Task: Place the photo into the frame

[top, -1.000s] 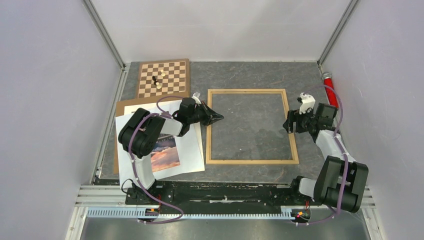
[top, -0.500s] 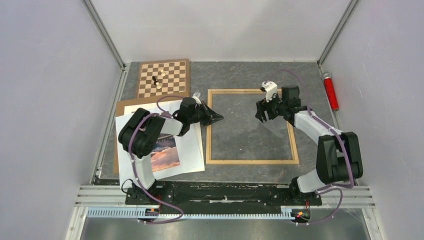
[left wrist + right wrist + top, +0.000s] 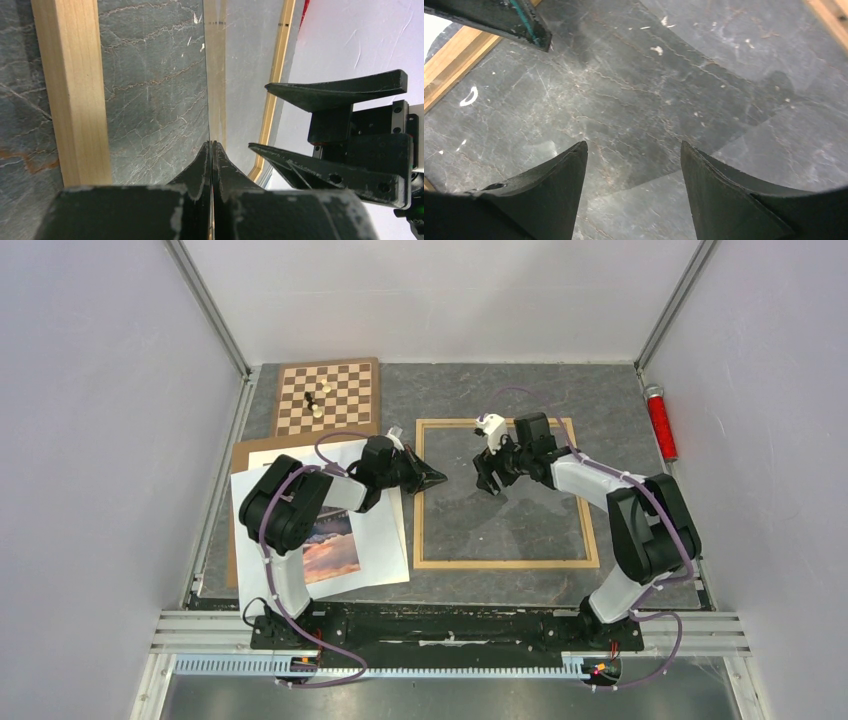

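Left fingers (image 3: 202, 170) are pressed tight together, pinching the edge of a clear sheet (image 3: 744, 145) right at the frame's (image 3: 500, 563) left rail. Right fingers (image 3: 569, 170) are spread wide and face them, hovering just apart over the counter (image 3: 450, 390) inside the frame. Photo (image 3: 330, 545) lies well behind the left fingers, flat on white sheets (image 3: 385, 535), partly under that arm.

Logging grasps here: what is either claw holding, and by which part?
The left claw appears to pinch a thin clear pane by its edge. The right claw is open and holds nothing.
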